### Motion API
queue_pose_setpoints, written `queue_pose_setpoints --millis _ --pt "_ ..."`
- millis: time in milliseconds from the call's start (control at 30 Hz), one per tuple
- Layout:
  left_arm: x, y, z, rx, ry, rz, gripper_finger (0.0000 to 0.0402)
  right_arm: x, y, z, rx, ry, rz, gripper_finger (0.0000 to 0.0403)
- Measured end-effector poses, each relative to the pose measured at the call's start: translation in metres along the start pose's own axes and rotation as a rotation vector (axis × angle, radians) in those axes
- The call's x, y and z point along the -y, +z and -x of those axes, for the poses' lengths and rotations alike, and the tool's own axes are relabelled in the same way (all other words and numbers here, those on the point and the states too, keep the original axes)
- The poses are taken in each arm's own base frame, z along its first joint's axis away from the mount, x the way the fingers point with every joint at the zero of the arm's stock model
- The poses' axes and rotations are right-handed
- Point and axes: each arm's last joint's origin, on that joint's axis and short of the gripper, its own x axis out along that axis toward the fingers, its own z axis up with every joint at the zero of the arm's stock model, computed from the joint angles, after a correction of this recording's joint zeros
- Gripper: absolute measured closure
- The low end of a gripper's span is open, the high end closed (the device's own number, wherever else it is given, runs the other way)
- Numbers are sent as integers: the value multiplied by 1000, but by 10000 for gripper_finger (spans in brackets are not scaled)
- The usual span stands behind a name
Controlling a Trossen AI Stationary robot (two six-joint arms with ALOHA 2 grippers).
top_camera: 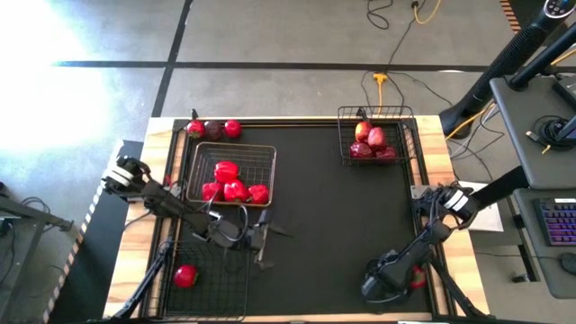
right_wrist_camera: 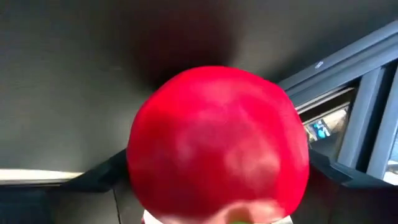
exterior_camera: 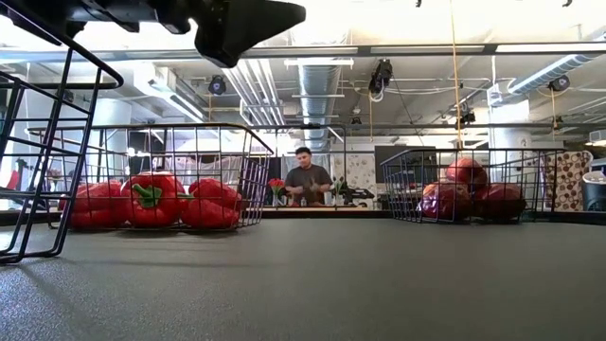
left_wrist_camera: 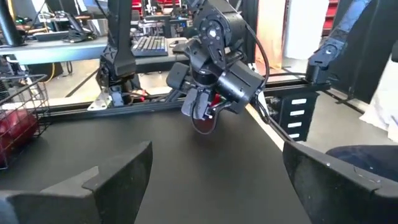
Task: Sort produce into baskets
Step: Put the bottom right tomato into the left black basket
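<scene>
My right gripper (top_camera: pixel 407 279) is near the table's near right corner, shut on a round red tomato (right_wrist_camera: pixel 217 149); it also shows in the left wrist view (left_wrist_camera: pixel 205 113). My left gripper (top_camera: pixel 264 241) hangs open and empty over the mat, just right of the near left basket (top_camera: pixel 205 281). That basket holds one tomato (top_camera: pixel 185 275). The middle left basket (top_camera: pixel 261 153) holds red bell peppers (top_camera: pixel 232 184). The far right basket (top_camera: pixel 396 115) holds dark red apples (top_camera: pixel 373 142). Three red fruits (top_camera: pixel 213 130) lie on the mat at the far left. My right gripper pinches the tomato between its two fingers (right_wrist_camera: pixel 102 177), one on each opposite side (right_wrist_camera: pixel 140 168). In the left wrist view the fingers point down at it from above. The tomato (left_wrist_camera: pixel 204 124) sits just at the mat; whether it is lifted clear, I cannot tell.
Bare black mat (top_camera: pixel 333 216) lies between the baskets. Wooden table borders (top_camera: pixel 144 225) run along left and right. A person (exterior_camera: pixel 305 180) stands in the room beyond the table. Cables and another desk (top_camera: pixel 540 126) are to the right.
</scene>
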Motion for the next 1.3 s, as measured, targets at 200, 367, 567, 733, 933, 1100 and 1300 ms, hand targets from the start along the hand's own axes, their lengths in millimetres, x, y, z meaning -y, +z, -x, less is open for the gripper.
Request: queue_pose_setpoints --millis 200,367,567,733,933,1100,1300 --pt "2 -6 -3 -5 -6 -41 61 -15 0 40 66 129 15 128" --pt "3 -22 -14 32 5 -66 61 -24 -1 99 285 243 57 128" --pt "-1 -34 -31 15 29 -70 61 -12 -16 172 566 274 91 128" --pt "3 -40 -40 -13 23 -85 61 -3 -22 209 846 253 125 128" --pt "3 -44 -42 -54 24 -98 61 4 -6 212 945 168 122 124" --pt "0 -44 -42 -56 165 -65 61 -2 28 196 988 157 154 109" --pt "-3 -45 -41 -75 236 -59 61 -13 67 174 1075 235 236 105"
